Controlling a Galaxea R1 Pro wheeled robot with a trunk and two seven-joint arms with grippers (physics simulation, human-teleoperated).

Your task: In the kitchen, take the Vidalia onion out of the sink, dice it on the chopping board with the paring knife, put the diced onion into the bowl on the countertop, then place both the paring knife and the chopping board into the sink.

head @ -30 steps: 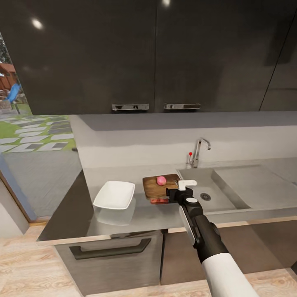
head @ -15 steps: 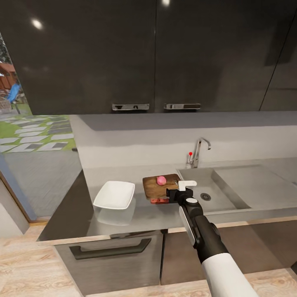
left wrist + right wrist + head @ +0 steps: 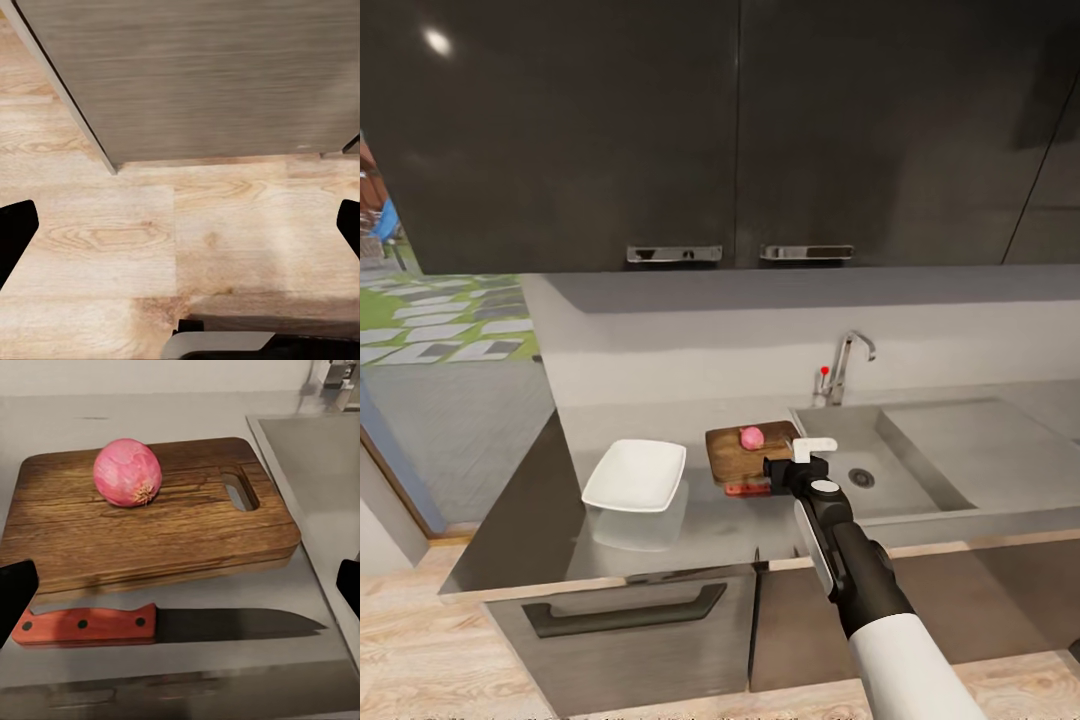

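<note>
A: Report the position of the onion (image 3: 127, 472).

B: It rests whole on the chopping board (image 3: 150, 521), toward the far side of the board, away from the slot hole. The board lies flat on the worktop (image 3: 660, 545), just beside the sink (image 3: 920, 470).

A: The paring knife (image 3: 150, 625)?

B: Flat on the worktop along the near edge of the board, red handle pointing away from the sink, blade toward it. Three rivets on the handle; no brand or lettering readable on any item.

A: The bowl (image 3: 635, 474)?

B: On the worktop, near the board, on the side away from the sink.

A: Finger states?

B: The right gripper (image 3: 797, 462) hovers over the knife, fingers (image 3: 16, 592) spread wide, holding nothing. The left gripper (image 3: 180, 225) points at the wooden floor (image 3: 112, 247), fingers likewise apart and empty.
</note>
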